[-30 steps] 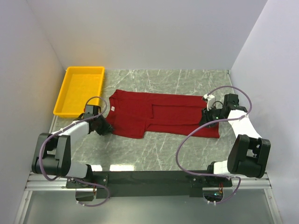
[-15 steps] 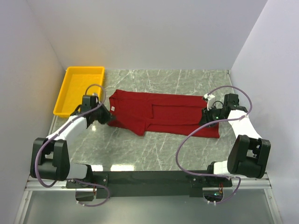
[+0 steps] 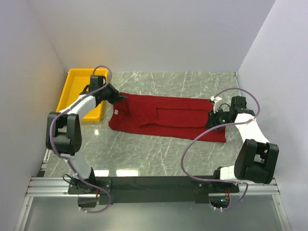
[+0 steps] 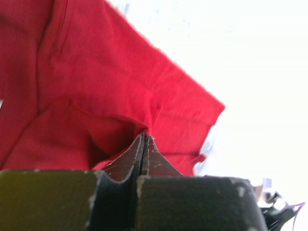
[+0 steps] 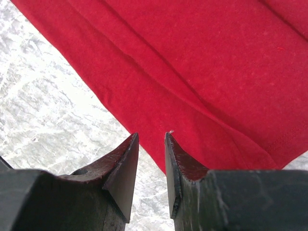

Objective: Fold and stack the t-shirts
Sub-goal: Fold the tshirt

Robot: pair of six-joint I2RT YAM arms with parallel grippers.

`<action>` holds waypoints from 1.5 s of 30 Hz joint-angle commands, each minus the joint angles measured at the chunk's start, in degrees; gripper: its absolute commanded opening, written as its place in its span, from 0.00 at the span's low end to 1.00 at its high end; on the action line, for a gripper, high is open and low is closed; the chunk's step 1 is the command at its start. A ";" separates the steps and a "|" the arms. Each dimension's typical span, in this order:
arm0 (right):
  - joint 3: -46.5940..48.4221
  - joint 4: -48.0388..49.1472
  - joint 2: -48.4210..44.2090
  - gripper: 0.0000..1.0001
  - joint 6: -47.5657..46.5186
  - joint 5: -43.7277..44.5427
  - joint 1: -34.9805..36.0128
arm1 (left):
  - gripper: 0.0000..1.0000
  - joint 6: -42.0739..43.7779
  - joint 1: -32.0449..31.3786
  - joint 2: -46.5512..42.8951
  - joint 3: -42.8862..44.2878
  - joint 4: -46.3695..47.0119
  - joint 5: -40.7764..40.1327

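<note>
The dark red t-shirt (image 3: 178, 118) lies lengthwise across the marble table, its small white neck label (image 3: 115, 111) near the left end. My left gripper (image 3: 119, 98) is at the shirt's far left corner, shut on a pinch of red cloth (image 4: 145, 137) that bunches up at the fingertips. The rest of the shirt (image 4: 96, 72) hangs away below it. My right gripper (image 3: 211, 121) is at the shirt's right end. It stands open just above the shirt's near edge (image 5: 216, 72), with table and hem showing in the gap (image 5: 151, 137).
A yellow tray (image 3: 72, 94) stands at the back left, partly behind the left arm. White walls close in the table (image 3: 159, 159) on the left, back and right. Purple cables loop from both arms.
My left gripper shut on the shirt's near left flap and carried it back toward the far left corner. The flap no longer lies at the front. The right arm has not moved.
</note>
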 commanded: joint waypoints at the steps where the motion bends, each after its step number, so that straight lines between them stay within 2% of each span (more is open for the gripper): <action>1: 0.83 1.96 -1.68 0.36 0.53 -1.68 0.25 | 0.01 -3.54 0.42 3.49 6.36 1.62 0.98; 7: 0.57 1.87 -1.51 0.36 0.18 -1.85 0.25 | 0.02 -4.42 0.51 11.84 12.43 2.06 2.29; 9: 0.39 1.79 -1.59 0.36 0.00 -1.68 0.34 | 0.16 -4.16 0.51 13.08 13.23 2.24 3.35; 10: 0.39 1.70 -1.59 0.36 -0.17 -1.68 0.25 | 0.34 -3.98 0.51 13.43 13.66 1.98 3.52; 13: 0.65 1.34 -1.16 0.36 -0.61 -1.85 0.25 | 0.53 -1.53 0.51 13.70 15.16 0.93 2.04; 16: 1.27 0.73 -0.63 0.36 -0.88 -1.85 0.34 | 0.57 3.21 0.59 12.91 17.88 -1.26 -0.77; 18: 1.71 -0.06 -0.37 0.35 -1.23 -2.03 0.51 | 0.58 7.26 0.59 11.51 19.90 -2.94 -4.36; 21: 2.15 -0.67 0.07 0.35 -1.75 -1.94 1.12 | 0.58 9.81 0.51 9.31 19.74 -5.93 -4.56; 27: 1.62 0.37 0.51 0.35 -0.88 -1.32 3.41 | 0.57 10.70 -3.44 6.15 12.98 -12.09 -3.51; 31: 1.62 0.90 0.78 0.35 -0.18 -1.06 4.90 | 0.57 7.19 -7.57 1.85 3.68 -9.46 -5.17; 37: 1.88 0.91 0.95 0.35 -0.79 -0.01 7.63 | 0.56 -2.56 -13.81 0.43 -1.88 -4.88 -7.72; 41: 3.38 -0.76 1.22 0.37 -7.10 -0.18 11.49 | 0.56 -4.51 -15.66 -1.32 -2.59 -5.67 -12.55; 45: 8.80 -0.50 3.66 0.39 -15.28 -0.62 20.52 | 0.59 0.23 -15.67 -8.17 -4.52 -6.90 -20.62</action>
